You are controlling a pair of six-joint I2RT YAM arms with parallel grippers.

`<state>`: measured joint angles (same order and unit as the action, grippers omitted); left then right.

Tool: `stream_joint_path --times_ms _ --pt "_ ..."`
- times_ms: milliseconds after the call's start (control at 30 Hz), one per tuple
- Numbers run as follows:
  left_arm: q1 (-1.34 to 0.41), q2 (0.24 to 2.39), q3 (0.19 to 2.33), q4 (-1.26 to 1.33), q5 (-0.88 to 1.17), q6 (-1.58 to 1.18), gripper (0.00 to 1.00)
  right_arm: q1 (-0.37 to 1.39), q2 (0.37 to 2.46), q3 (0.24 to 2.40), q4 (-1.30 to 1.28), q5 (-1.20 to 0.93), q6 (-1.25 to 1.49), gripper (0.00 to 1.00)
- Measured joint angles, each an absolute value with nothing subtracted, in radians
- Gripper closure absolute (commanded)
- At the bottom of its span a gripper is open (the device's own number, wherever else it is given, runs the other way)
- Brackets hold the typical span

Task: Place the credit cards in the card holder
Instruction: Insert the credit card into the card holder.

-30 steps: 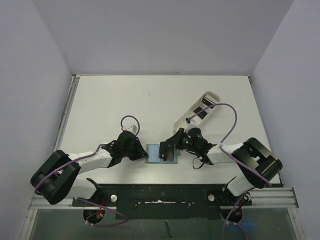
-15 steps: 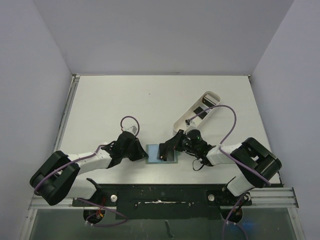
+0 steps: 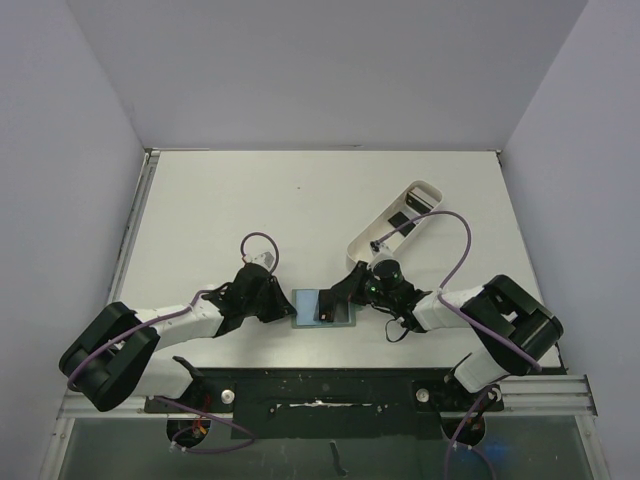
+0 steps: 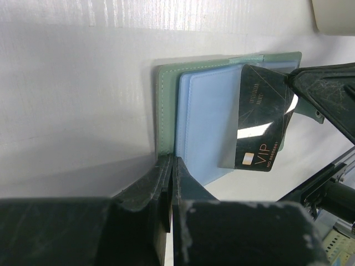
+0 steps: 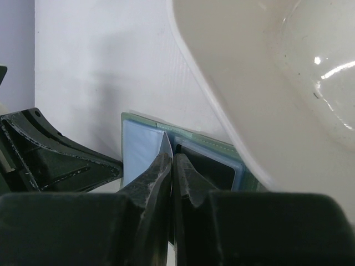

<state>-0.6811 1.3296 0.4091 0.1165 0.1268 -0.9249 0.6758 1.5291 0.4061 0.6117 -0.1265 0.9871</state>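
Shows the card holder [image 3: 325,307] lying open on the white counter [image 3: 250,200], close to the near edge and between the two arms, bluish pockets facing up. Shows the left hand [image 3: 290,312] shut, its tips against the holder's left edge [image 4: 170,160], apparently to stop the holder sliding or folding; pinch or mere press on the green cover: undecidable. Shows the right hand [image 3: 330,303] clamped on one corner of a black credit card [image 4: 260,119], held tilted across the right half of the blue page, probably to line a short edge up with a pocket mouth; not yet seated. Places a long white tray [image 3: 352,247] just far-right of the holder, with further credit cards [image 3: 398,220] inside, handy for the right arm. Note the plain matte surface, bare pale grey-lilac walls [image 3: 70,150] on the left, far and right sides, and a dark mounting rail [image 3: 320,385] along the near edge.
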Motion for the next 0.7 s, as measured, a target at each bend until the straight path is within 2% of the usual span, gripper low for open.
stream_joint_path --times_ms 600,700 --pt "-0.682 1.332 0.408 0.122 0.128 -0.929 1.00 0.675 1.600 0.456 0.581 -0.163 0.976 0.92" --pt "-0.682 1.332 0.408 0.122 0.128 -0.929 1.00 0.676 1.600 0.466 0.565 -0.165 0.968 0.88"
